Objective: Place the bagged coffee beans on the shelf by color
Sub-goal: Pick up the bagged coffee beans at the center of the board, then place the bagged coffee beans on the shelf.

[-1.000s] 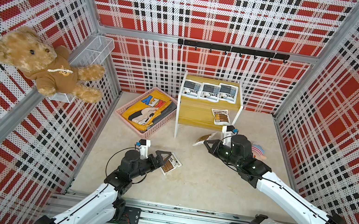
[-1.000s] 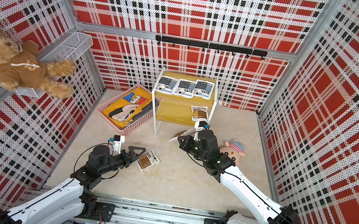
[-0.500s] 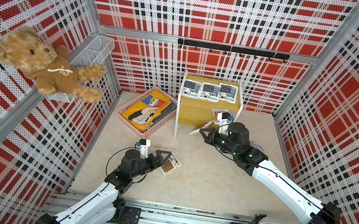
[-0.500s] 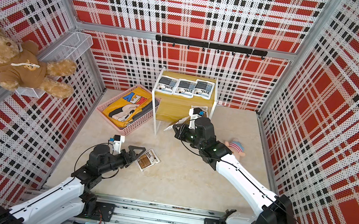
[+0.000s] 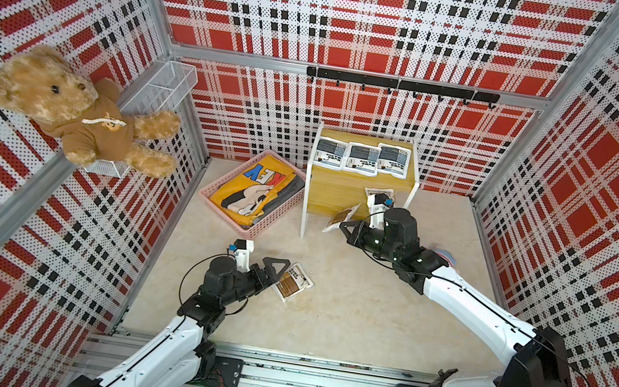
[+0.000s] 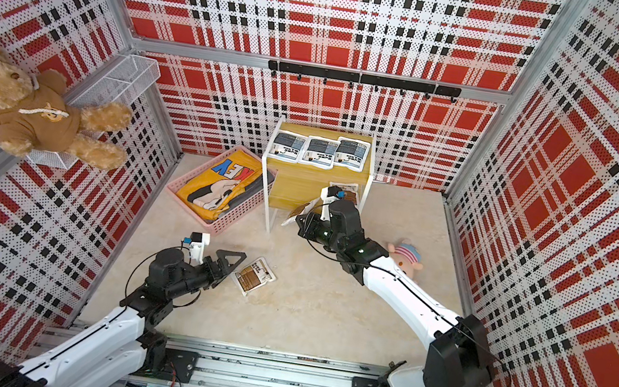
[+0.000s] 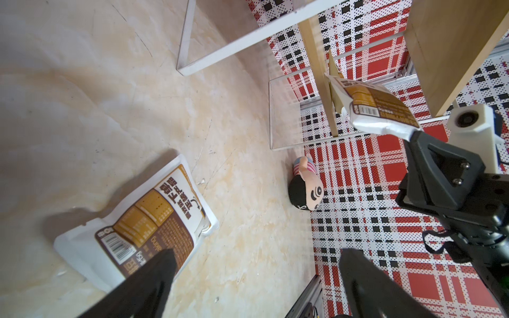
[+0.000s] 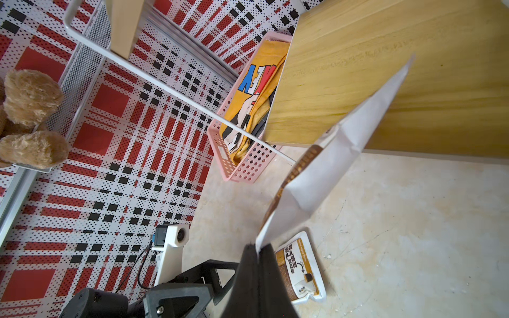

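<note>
R hand point(image 8: 257, 249) is shut on one end of a brown pouch point(image 8: 325, 170), which is held tilted at the front edge of the shelf's point(image 5: 341, 197) lower board; contact w/ the board can't be told. L hand point(image 7: 256, 258) is spread wide, nothing gripped, just beside a 2nd brown pouch point(image 5: 293, 282) lying flat on the table point(image 5: 341, 326). A 3rd brown pouch point(image 5: 377, 192) is seen on the lower board, partly hidden. 3 grey-blue pouches point(image 5: 363, 159) are lined up on the top board.

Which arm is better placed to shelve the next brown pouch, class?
Right: the right gripper holds a brown pouch by the shelf; the left gripper is open beside a floor pouch.
</note>
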Controlling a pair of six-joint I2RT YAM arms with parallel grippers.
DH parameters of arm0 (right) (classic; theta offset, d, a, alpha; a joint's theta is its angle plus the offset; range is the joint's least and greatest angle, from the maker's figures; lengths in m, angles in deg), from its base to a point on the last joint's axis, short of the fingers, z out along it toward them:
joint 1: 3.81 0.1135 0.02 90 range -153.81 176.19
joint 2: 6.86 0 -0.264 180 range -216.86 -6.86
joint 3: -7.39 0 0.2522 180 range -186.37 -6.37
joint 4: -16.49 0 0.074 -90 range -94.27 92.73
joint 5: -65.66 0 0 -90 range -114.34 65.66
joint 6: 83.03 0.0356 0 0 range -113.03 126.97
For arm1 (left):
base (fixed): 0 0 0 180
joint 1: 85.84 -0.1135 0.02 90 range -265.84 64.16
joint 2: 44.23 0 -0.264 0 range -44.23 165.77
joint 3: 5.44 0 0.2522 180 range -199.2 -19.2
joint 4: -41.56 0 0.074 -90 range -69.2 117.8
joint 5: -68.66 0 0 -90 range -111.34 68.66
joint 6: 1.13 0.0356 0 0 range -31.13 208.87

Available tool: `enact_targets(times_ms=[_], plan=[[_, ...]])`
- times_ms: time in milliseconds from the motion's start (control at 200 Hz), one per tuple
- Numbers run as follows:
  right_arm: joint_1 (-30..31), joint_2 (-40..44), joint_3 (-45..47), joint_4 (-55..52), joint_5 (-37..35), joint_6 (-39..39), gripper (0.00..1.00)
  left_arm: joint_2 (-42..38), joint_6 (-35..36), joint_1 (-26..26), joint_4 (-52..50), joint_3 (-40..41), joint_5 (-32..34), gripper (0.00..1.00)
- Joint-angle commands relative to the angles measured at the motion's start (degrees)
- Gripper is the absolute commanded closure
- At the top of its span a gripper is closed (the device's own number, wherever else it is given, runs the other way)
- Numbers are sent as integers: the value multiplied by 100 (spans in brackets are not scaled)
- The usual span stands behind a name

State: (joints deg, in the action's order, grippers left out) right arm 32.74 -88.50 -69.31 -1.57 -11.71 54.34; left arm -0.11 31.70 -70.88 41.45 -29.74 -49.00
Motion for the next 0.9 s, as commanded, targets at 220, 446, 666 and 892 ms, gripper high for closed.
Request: enact_targets(times_ms=[220,446,666,892], plan=[[-187,-117,-101,-126,-291,134,100,151,83,-30,262,127,-117,1],[-315,-149,137,-69,-424,317,100,151,89,-36,257,164,-151,1],[-348,-320,150,-69,-424,317,100,204,96,-37,302,193,-178,1],[-403,-475,136,-69,-424,317,100,281,116,-37,349,164,-205,1]])
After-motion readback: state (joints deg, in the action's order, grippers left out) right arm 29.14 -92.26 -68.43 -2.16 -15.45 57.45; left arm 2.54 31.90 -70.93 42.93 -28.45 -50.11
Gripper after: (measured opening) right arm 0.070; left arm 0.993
